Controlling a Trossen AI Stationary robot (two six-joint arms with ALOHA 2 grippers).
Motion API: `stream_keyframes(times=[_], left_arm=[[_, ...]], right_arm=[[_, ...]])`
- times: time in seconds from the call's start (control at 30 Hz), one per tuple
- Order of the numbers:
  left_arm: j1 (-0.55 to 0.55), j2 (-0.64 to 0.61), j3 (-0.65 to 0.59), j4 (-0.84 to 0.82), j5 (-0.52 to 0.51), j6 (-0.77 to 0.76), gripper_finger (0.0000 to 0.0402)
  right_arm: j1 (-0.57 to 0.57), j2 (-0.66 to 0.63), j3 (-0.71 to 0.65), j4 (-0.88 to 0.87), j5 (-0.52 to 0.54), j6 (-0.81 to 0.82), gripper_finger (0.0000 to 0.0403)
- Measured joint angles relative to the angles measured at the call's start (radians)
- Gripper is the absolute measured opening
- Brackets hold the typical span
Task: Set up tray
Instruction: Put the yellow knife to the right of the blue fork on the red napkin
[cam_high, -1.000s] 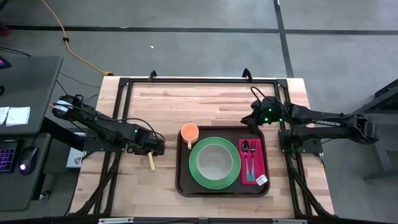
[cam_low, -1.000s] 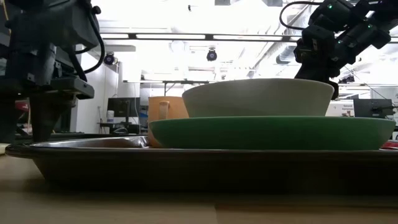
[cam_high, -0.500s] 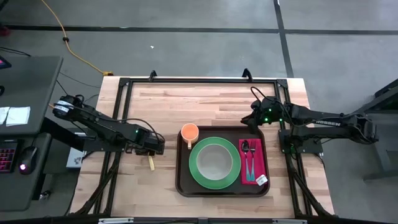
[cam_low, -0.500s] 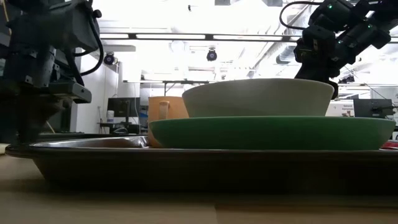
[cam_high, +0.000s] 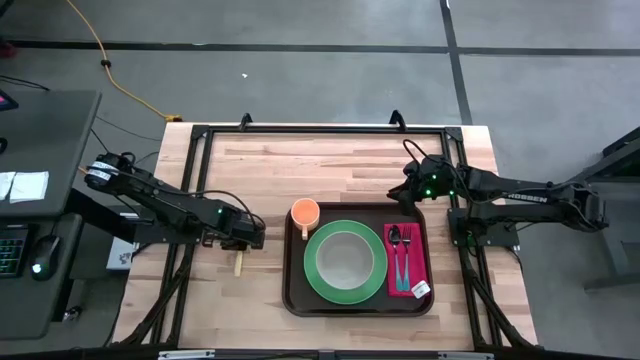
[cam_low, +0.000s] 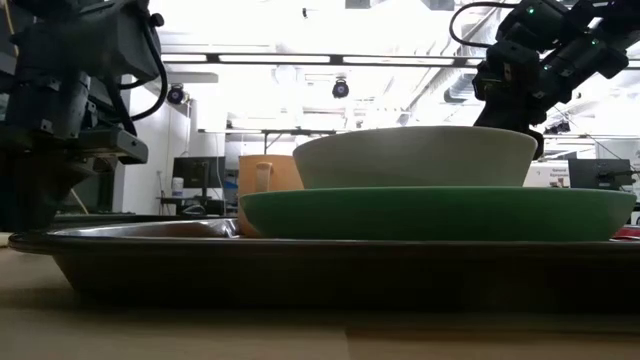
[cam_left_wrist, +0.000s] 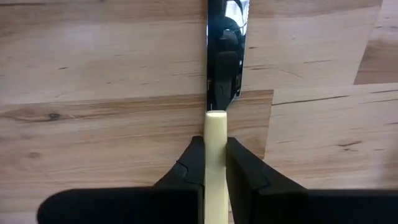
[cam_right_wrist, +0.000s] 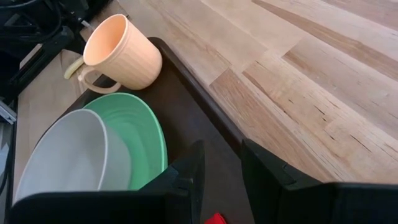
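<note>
A knife with a cream handle (cam_high: 239, 263) and a shiny blade (cam_left_wrist: 225, 50) lies flat on the wooden table, left of the tray. My left gripper (cam_left_wrist: 216, 146) stands over it, shut on the handle. The dark-brown tray (cam_high: 295, 300) carries a green plate (cam_high: 345, 292) with a pale bowl (cam_high: 345, 258), an orange cup (cam_high: 305, 212), and a red napkin (cam_high: 420, 262) with a fork and a spoon. My right gripper (cam_right_wrist: 222, 162) is open over the tray's far right corner (cam_high: 412, 208); whether it touches the tray I cannot tell. My left gripper pinches the knife's cream handle (cam_left_wrist: 216, 127) between its two fingers, close to where the handle meets the blade. The fingers (cam_left_wrist: 193, 158) come from above and lie across the knife, one on each long side. The knife lies flat on the table.
The tray takes up the table's near right part. Bare wood stretches across the far half (cam_high: 330, 160) and on the left around the knife. Black frame bars (cam_high: 195, 170) run along the table's edges. A desk with a mouse (cam_high: 42, 255) stands beyond the left edge.
My left gripper has shut from wide open onto the knife's handle, staying over the same spot. The handle's near end has turned slightly straighter on the table. My right arm has kept still.
</note>
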Motion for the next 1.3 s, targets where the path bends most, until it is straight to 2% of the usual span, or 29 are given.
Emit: stream_keyframes(times=[0.47, 1.0, 1.3], left_arm=[[-0.001, 0.006, 0.044, -0.062, -0.027, 0.034, 0.0049], [-0.001, -0.015, 0.044, -0.057, -0.037, 0.045, 0.0046], [-0.001, -0.07, 0.042, -0.058, -0.136, 0.052, 0.0046]], right_arm=[[0.0, 0.0, 0.0, 0.0, 0.016, 0.0, 0.0083], [0.0, 0.0, 0.0, 0.0, 0.015, 0.0, 0.0083], [0.0, 0.0, 0.0, 0.0, 0.015, 0.0, 0.0083]])
